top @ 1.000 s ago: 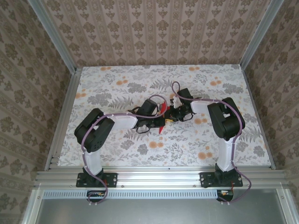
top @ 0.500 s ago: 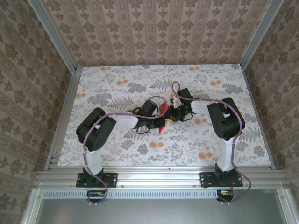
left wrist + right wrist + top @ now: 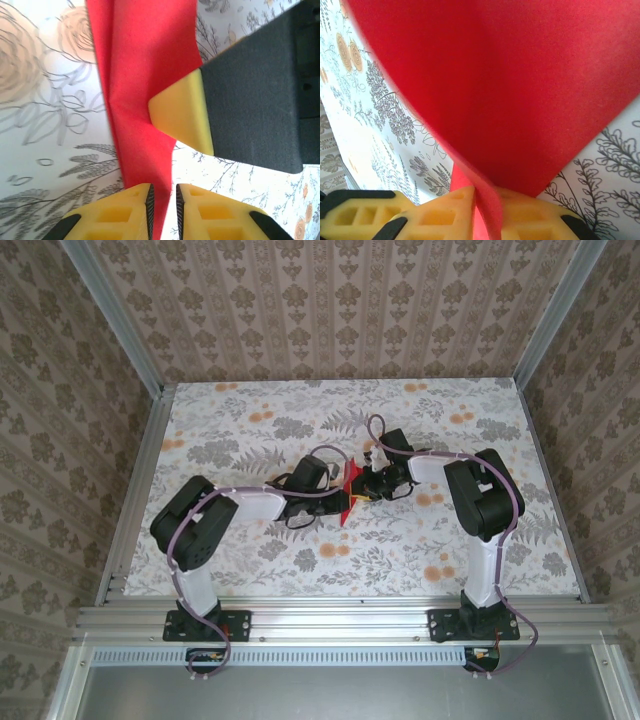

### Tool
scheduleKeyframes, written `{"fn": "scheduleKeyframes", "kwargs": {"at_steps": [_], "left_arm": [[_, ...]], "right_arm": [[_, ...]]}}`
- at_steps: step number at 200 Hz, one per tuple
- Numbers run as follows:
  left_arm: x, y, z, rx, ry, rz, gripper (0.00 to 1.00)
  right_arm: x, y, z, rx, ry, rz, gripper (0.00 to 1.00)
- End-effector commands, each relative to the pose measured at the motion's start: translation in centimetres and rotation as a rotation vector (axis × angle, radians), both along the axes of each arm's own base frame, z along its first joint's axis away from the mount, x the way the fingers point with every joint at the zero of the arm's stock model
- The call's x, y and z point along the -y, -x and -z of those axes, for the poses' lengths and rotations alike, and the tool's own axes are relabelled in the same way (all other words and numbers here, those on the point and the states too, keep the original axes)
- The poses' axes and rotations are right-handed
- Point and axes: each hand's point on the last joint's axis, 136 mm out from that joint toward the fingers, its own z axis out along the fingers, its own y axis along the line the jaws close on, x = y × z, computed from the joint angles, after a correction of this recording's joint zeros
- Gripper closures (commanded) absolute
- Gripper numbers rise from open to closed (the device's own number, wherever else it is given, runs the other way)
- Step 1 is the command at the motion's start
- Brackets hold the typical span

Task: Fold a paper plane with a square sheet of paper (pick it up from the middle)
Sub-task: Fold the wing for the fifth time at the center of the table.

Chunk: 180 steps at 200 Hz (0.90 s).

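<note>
The red sheet of paper [image 3: 351,487], folded along a crease, is held off the table between the two grippers at mid-table. My right gripper [image 3: 485,196] is part open around its lower fold, and the paper [image 3: 520,90] fans out wide above the fingers. In the left wrist view the paper [image 3: 145,60] runs down behind the fingertips of my left gripper [image 3: 163,194]. It passes behind the left finger, and a thin gap separates it from the right pad, so these jaws stand slightly open. The right gripper's yellow fingertip [image 3: 180,116] presses on the paper's edge. In the top view the left gripper [image 3: 337,503] and right gripper [image 3: 363,486] nearly touch.
The floral table top [image 3: 250,430] is bordered by aluminium rails [image 3: 330,612] and patterned walls. Both arms bend inward, their elbows [image 3: 195,525] [image 3: 485,495] out to the sides. Purple cables loop over the wrists.
The left jaws have loosened from the paper, and the left arm's elbow has shifted left and down. More red paper shows between the grippers. The right arm has stayed put.
</note>
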Motion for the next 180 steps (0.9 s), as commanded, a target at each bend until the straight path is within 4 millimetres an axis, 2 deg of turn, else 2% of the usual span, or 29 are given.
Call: {"fn": "scheduleKeyframes", "kwargs": {"at_steps": [1, 77, 146, 180], "left_arm": [[-0.3, -0.6, -0.5, -0.008, 0.050, -0.032, 0.78], [0.6, -1.2, 0.9, -0.043, 0.054, -0.027, 0.86], [1.3, -1.4, 0.9, -0.047, 0.078, -0.024, 0.85], [1.0, -1.4, 1.4, -0.050, 0.055, -0.035, 0.85]], "right_arm": [[3.0, 0.5, 4.7, -0.048, 0.191, 0.040, 0.81], [3.1, 0.6, 4.6, -0.049, 0.192, 0.039, 0.79], [3.1, 0.8, 4.8, -0.054, 0.193, 0.037, 0.77], [3.1, 0.8, 4.9, -0.058, 0.195, 0.038, 0.77]]}}
